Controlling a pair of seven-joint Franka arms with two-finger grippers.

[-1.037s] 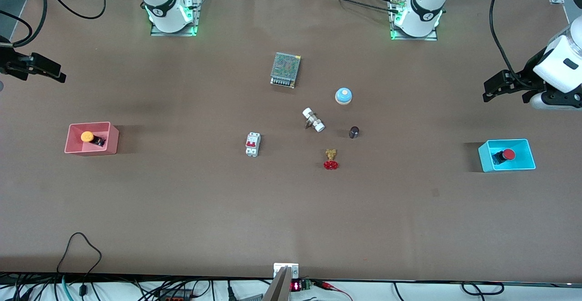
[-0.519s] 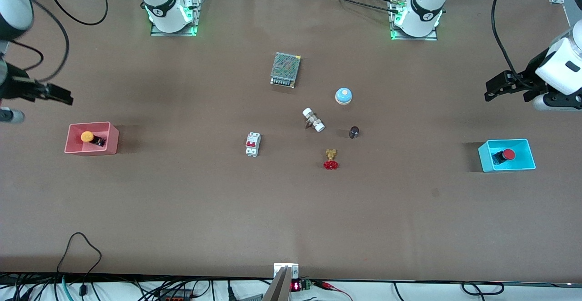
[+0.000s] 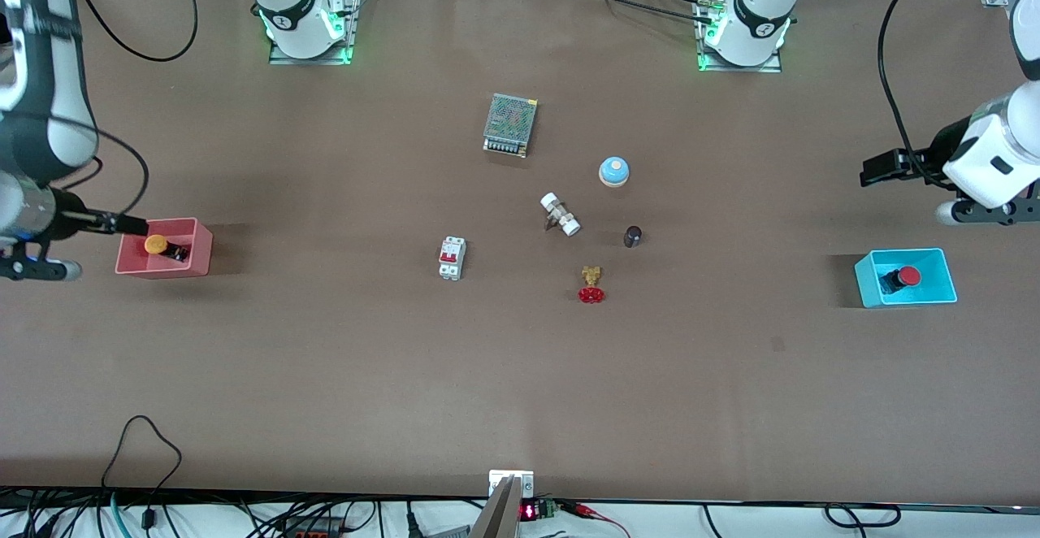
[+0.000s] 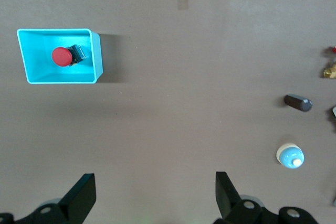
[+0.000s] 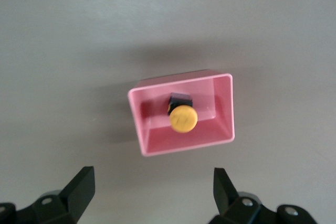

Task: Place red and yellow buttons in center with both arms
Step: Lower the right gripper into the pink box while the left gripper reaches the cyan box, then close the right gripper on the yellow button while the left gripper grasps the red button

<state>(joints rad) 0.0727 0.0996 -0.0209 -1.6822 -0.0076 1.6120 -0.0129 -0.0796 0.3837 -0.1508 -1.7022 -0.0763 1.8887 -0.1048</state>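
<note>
The yellow button lies on its side in a pink bin at the right arm's end of the table. It also shows in the right wrist view, with the bin's rim around it. My right gripper is open and empty, over the table just beside that bin. The red button lies in a cyan bin at the left arm's end. My left gripper is open and empty, over bare table near the cyan bin.
Around the table's middle lie a metal power supply, a blue-and-white bell, a white fitting, a dark cylinder, a red handwheel valve and a white breaker. The bell and cylinder show in the left wrist view.
My right arm has swung toward the pink bin, and its gripper now sits at the bin's edge. My left gripper has shifted slightly toward the cyan bin. Nothing on the table has moved.
</note>
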